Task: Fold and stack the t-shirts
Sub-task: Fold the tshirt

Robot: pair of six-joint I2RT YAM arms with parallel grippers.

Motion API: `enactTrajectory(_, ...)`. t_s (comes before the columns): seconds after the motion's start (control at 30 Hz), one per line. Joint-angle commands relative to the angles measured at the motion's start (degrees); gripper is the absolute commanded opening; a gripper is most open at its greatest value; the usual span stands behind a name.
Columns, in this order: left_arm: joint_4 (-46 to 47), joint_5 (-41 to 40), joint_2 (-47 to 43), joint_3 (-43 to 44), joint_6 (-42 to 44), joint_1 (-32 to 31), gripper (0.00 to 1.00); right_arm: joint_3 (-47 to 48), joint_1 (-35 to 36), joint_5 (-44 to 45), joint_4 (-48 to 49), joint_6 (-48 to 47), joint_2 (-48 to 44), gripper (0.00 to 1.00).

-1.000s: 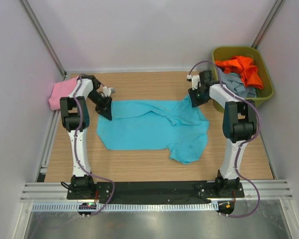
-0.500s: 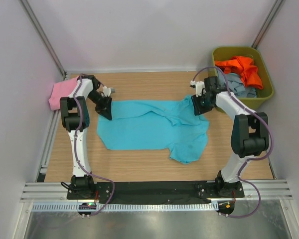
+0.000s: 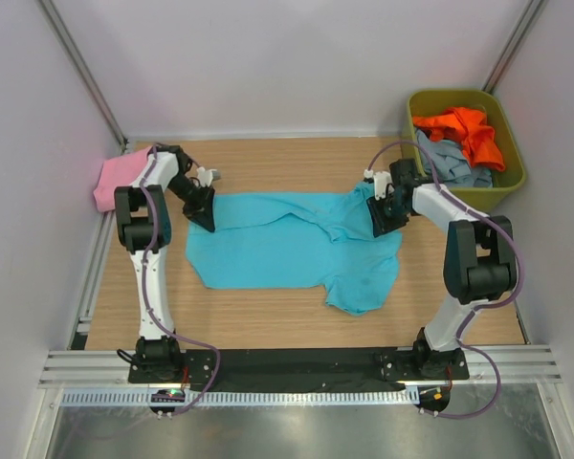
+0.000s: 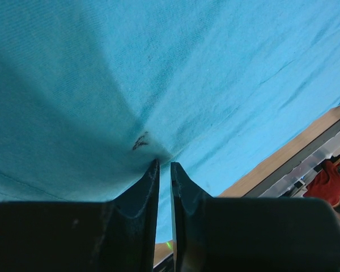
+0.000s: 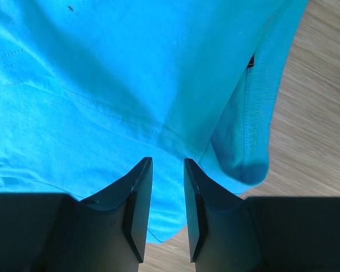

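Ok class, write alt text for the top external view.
A turquoise tee lies on a table, the left gripper pinching its far-left corner, the right gripper at its far-right corner. A pink tee sits far left; a bin far right holds an orange tee and a grey-blue tee.

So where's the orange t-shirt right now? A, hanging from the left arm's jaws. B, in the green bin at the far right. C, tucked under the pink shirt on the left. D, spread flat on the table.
B: the orange t-shirt lies in the olive-green bin at the table's far right corner, heaped over a grey-blue t-shirt.
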Motion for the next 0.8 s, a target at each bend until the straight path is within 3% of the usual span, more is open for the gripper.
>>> enactTrajectory(0.0, 1.0, 0.6, -4.2, -2.0, -0.4, -0.1, 0.14, -0.2, -0.2, -0.8, 1.1, -0.9, 0.1, 0.34)
enactTrajectory(0.77, 0.7, 0.7, -3.3, -0.8, -0.6, -0.1, 0.14, -2.1, -1.1, 2.9, 3.4, -2.7, 1.3, 0.36)
